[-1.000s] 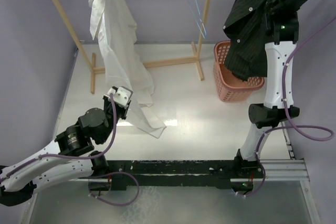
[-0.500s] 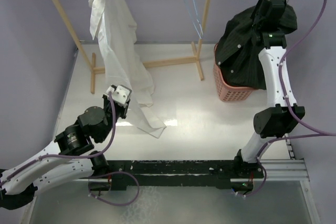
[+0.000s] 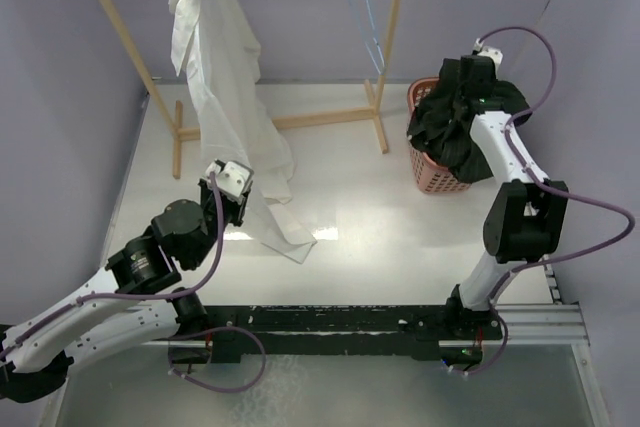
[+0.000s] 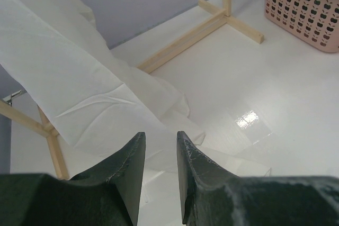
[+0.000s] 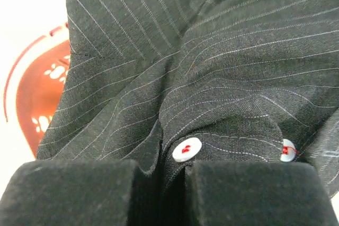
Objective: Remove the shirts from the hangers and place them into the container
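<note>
The black shirt [image 3: 462,127] is gripped by the clenched right pincer [image 5: 161,170], bunched into the basket [image 3: 432,179] at the worktop's [image 3: 390,232] 2 o'clock. The white shirt [image 3: 225,77] hangs upright at 12 o'clock of the slightly parted, empty left pincer [image 4: 159,144], the nearer one

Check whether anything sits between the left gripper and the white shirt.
Nothing visible does. The left gripper points straight at the white shirt, whose lower folds lie on the table just ahead of its parted jaws.

The white shirt [image 3: 225,97] hangs upper left, hem resting on the counter [image 3: 380,227]. At the right, the black pinstriped shirt [image 3: 455,122] is bunched atop the pink basket [image 3: 430,175].
</note>
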`<action>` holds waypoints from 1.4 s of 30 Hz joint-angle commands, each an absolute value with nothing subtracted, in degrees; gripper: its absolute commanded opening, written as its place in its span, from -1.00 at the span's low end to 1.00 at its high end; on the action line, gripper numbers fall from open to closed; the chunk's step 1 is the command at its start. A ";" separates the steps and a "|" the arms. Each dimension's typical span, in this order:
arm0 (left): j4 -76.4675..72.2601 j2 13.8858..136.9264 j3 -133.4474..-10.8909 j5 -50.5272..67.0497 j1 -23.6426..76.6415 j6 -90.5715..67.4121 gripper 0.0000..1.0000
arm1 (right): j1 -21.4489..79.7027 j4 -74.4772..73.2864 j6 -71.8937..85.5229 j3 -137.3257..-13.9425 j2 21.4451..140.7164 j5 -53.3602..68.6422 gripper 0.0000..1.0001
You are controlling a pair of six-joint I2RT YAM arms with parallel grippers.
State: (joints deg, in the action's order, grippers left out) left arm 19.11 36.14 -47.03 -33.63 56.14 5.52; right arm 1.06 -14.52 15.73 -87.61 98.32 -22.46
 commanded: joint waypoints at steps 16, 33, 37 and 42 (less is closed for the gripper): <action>18.02 36.39 -47.90 -31.55 55.25 4.18 -0.32 | 1.05 -21.04 20.99 -94.32 115.16 -9.90 -0.57; 18.05 35.70 -47.89 -30.51 54.51 3.96 0.11 | 1.05 -25.90 17.38 -100.41 92.17 -8.84 0.20; 18.46 34.77 -48.07 -31.42 54.34 3.89 0.11 | 1.05 -25.51 17.01 -98.30 84.77 -7.28 0.21; 18.47 32.84 -47.73 -33.38 54.19 3.85 0.11 | 3.05 -25.03 17.51 -92.15 70.99 -3.49 0.26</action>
State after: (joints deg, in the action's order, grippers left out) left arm 19.59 34.46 -47.03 -31.66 54.72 5.04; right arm 1.19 -24.93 18.09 -95.15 80.75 -6.81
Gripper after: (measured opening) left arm 0.555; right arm 0.631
